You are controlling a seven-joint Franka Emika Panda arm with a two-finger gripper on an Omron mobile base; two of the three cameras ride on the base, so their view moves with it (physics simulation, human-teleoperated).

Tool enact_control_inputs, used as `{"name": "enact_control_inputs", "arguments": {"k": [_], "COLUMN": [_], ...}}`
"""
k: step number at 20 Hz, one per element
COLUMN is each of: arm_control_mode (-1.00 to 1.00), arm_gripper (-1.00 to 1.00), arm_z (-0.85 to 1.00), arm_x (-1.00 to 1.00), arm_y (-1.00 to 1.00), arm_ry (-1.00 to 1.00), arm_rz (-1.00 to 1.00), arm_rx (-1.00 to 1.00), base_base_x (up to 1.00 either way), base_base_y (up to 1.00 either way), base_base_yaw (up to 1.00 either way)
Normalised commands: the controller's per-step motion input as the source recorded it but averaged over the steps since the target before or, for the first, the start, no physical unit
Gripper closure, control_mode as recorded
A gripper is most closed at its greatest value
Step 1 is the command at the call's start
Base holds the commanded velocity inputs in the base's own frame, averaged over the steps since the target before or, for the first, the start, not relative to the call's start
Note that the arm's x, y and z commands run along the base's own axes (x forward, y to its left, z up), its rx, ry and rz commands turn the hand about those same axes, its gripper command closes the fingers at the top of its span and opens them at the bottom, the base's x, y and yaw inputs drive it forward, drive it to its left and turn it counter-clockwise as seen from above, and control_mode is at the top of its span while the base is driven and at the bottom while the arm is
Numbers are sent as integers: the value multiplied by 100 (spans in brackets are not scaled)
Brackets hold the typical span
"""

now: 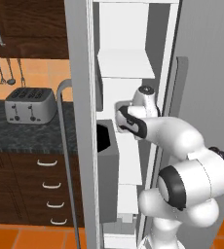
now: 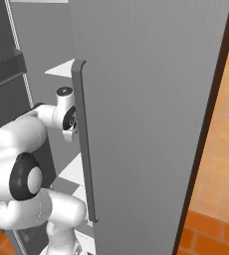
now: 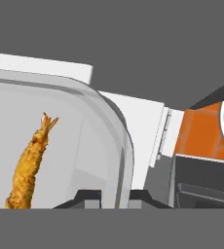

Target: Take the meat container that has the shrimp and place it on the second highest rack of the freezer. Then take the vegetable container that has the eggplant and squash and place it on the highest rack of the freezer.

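In the hand view the meat container is a clear tray with a rounded rim, and the orange shrimp lies inside it. My gripper is shut on the tray's rim, one finger on each side of the wall. The tray sits over a white shelf inside the freezer. From the left base camera my hand reaches into the white interior, below a white rack; which rack that is I cannot tell. The vegetable container with the eggplant and squash is out of view.
The open grey freezer door with its curved handle and a grey door bin stands left of the arm. A second grey door closes in on the right. A toaster sits on the dark counter.
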Motion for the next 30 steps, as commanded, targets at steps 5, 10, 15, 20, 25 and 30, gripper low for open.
{"name": "enact_control_inputs", "arguments": {"k": [5, 10, 15, 20, 25, 30], "arm_control_mode": [-100, -100, -100, -100, -100, -100], "arm_gripper": [100, 100, 100, 100, 100, 100], "arm_z": [-15, -3, -28, -36, -8, -1], "arm_x": [46, 55, 41, 15, 2, 0], "arm_y": [-3, -9, 0, 0, 0, 0], "arm_ry": [0, 0, 0, -1, -2, -3], "arm_rz": [-1, 0, -2, -1, 0, 0], "arm_rx": [0, 0, 0, 0, 0, 0], "base_base_x": [0, 0, 0, 0, 0, 0], "base_base_y": [0, 0, 0, 0, 0, 0], "base_base_yaw": [0, 0, 0, 0, 0, 0]}}
